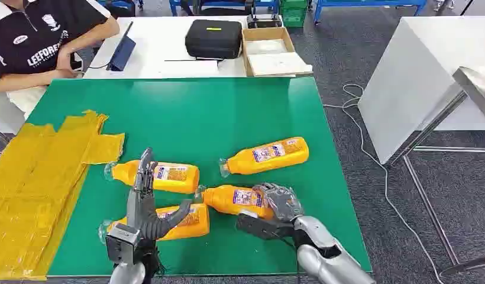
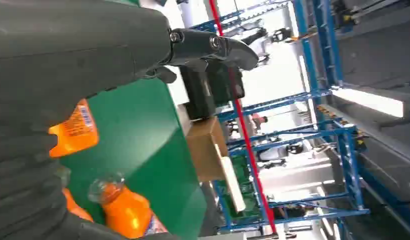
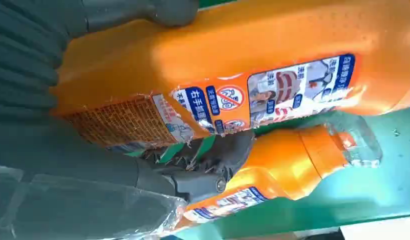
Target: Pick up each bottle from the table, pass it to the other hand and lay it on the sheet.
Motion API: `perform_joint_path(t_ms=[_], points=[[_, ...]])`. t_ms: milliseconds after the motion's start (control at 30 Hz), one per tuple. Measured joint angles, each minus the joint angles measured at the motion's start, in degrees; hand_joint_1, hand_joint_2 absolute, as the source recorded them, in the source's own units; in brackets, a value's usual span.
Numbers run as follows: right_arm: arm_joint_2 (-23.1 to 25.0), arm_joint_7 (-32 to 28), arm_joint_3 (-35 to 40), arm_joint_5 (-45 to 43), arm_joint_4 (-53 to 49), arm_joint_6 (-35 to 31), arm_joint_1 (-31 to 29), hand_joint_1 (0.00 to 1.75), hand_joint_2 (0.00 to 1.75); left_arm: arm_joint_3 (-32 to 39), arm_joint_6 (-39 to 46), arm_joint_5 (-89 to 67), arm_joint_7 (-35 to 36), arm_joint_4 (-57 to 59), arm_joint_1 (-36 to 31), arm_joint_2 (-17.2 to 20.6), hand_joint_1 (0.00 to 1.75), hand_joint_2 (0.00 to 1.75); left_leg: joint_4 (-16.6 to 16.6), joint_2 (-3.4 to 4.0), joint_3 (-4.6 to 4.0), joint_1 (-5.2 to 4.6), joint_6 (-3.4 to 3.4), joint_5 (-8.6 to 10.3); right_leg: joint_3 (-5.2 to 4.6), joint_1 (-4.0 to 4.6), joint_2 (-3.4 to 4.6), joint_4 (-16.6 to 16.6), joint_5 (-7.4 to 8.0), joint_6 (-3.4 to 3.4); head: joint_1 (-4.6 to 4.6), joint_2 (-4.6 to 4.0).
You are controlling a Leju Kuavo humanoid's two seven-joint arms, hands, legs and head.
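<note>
Four orange bottles with clear caps lie on the green table. My right hand grips the base end of the bottle near the front edge; the right wrist view shows that bottle across the palm with the fingers under it, and another bottle beyond. My left hand stands upright with fingers stretched and thumb apart, above the near-left bottle, holding nothing. Two more bottles lie at middle left and middle right. The yellow sheet covers the table's left side.
A person sits at the far left corner beside a dark tablet. A black case and a cardboard box rest on the white table behind. Another white table and a floor cable are to the right.
</note>
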Motion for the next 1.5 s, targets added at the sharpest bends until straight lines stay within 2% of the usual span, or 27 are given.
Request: perform_joint_path(t_ms=[133, 300, 467, 600, 767, 1233, 1500], points=[[-1.0, -0.2, -1.8, 2.2, -6.2, -2.5, 4.6, 1.75, 1.75, 0.5, -0.5, -0.7, 0.3, -0.3, 0.5, 0.0, 0.0, 1.75, 0.0, -0.03, -0.24, -0.04, 0.03, 0.02, -0.26, -0.04, -0.01, 0.0, 0.01, 0.02, 0.0, 0.0], [-0.8, -0.4, -8.2, 10.5, -19.7, -12.4, 13.1, 1.75, 1.75, 1.7, -1.0, -2.3, 1.0, -1.5, 1.8, -0.4, 0.0, 1.75, 0.0, -0.14, -0.59, -0.04, 0.03, 0.02, -0.57, -0.04, -0.13, 0.0, 0.0, 0.02, 0.0, 0.0], [2.1, -4.8, -15.2, 10.7, -29.2, -19.0, 20.3, 1.75, 1.75, 2.7, -1.0, -4.0, 1.6, -3.3, 3.7, -0.8, 0.0, 1.75, 0.0, -0.13, -0.8, -0.03, 0.03, 0.02, -0.8, -0.03, -0.13, 0.0, -0.01, 0.01, 0.0, 0.0], [4.6, -9.1, -19.0, 8.9, -31.7, -26.1, 22.7, 1.75, 1.75, 3.1, -1.7, -5.2, 2.7, -4.3, 4.2, -1.6, 0.0, 1.75, 0.0, -0.13, -0.84, -0.03, 0.03, 0.03, -0.83, -0.03, -0.12, 0.0, -0.01, 0.01, 0.02, 0.0], [7.7, -16.5, -21.2, 4.2, -30.7, -33.6, 22.7, 1.75, 1.75, 3.4, -2.8, -5.7, 3.5, -4.6, 4.1, -2.3, 0.0, 1.75, 0.0, -0.11, -0.82, -0.03, -0.02, 0.07, -0.82, -0.03, -0.12, 0.0, 0.0, 0.0, 0.02, 0.0], [17.2, -41.8, -24.1, -13.9, -8.2, -33.8, 15.2, 1.75, 1.75, 1.4, -19.8, 6.0, 8.3, -2.3, -0.4, -2.3, 0.0, 1.75, 0.0, -0.13, -0.85, -0.03, -0.06, 0.18, -0.83, -0.03, -0.16, 0.0, 0.01, 0.01, 0.0, 0.0], [20.0, -43.5, -22.3, -16.0, -6.3, -33.8, 13.0, 1.75, 1.75, -0.2, -20.3, 7.3, 9.2, -0.3, -2.9, -1.9, 0.0, 1.75, 0.0, -0.13, -0.87, -0.03, -0.06, 0.18, -0.86, -0.03, -0.16, 0.0, 0.01, 0.01, 0.0, 0.0]])
